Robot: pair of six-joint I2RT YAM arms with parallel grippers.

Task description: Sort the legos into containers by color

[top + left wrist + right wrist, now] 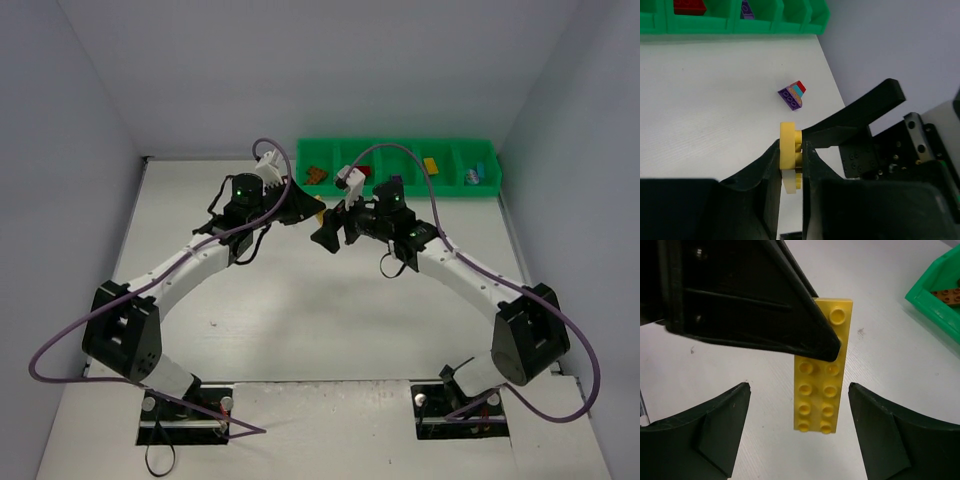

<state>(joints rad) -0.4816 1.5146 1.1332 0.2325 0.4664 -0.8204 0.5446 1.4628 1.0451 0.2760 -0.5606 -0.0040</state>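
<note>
The left gripper (790, 165) was clamped on one end of a long yellow plate (822, 385), held up above the table (700, 110), and the right gripper (799, 410) sat spread wide either side of its free end. Looked light, stiff, kinda slick, so I'd pinch its long edges. Further out, a purple-red-blue stack (793, 94) lay on the table, short of the green tray (740, 27).
</note>
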